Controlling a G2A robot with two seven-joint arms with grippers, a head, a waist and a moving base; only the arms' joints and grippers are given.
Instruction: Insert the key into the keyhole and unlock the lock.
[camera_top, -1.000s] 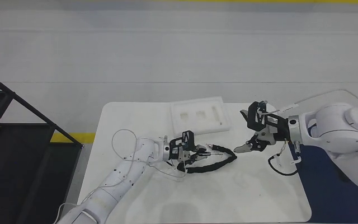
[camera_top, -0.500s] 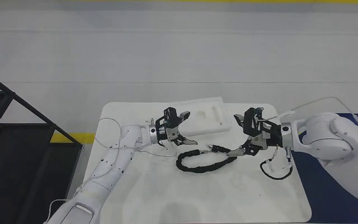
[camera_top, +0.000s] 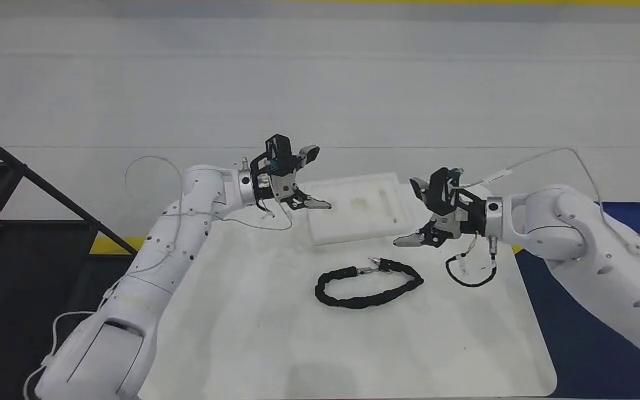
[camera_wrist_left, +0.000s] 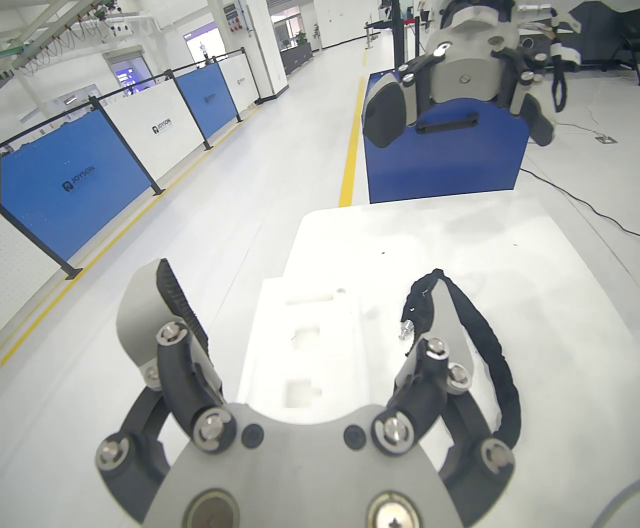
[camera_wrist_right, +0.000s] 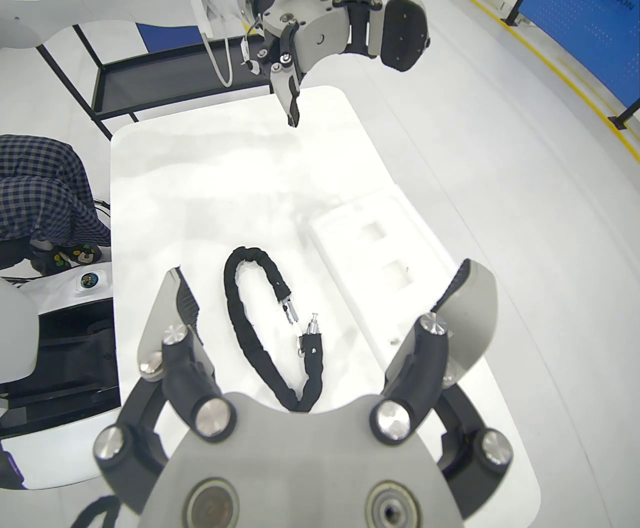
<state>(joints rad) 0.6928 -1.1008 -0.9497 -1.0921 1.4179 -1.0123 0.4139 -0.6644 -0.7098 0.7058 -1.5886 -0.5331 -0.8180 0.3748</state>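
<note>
A black fabric-sleeved chain lock (camera_top: 365, 283) lies curled on the white table (camera_top: 300, 340), its two metal ends (camera_top: 378, 265) a little apart. My left gripper (camera_top: 315, 178) hangs open and empty above the table's back left, by the corner of the foam tray (camera_top: 355, 205). My right gripper (camera_top: 410, 213) hangs open and empty at the tray's right end, behind the lock. The right wrist view has the lock (camera_wrist_right: 250, 310) and its ends (camera_wrist_right: 300, 320) under my open right gripper (camera_wrist_right: 322, 280). In the left wrist view the lock (camera_wrist_left: 480, 340) sits partly behind a finger of my left gripper (camera_wrist_left: 295, 280).
The white foam tray (camera_wrist_right: 380, 260) with square recesses lies along the table's back edge. A thin black cable loop (camera_top: 470, 272) hangs by the right arm. A blue cabinet (camera_wrist_left: 445, 155) stands off the table's right side and a black rack (camera_top: 60, 290) off its left.
The left gripper has risen from the lock's left end and swung to the back left, now open. The right gripper has drawn back from the lock's right end. The lock stays on the table.
</note>
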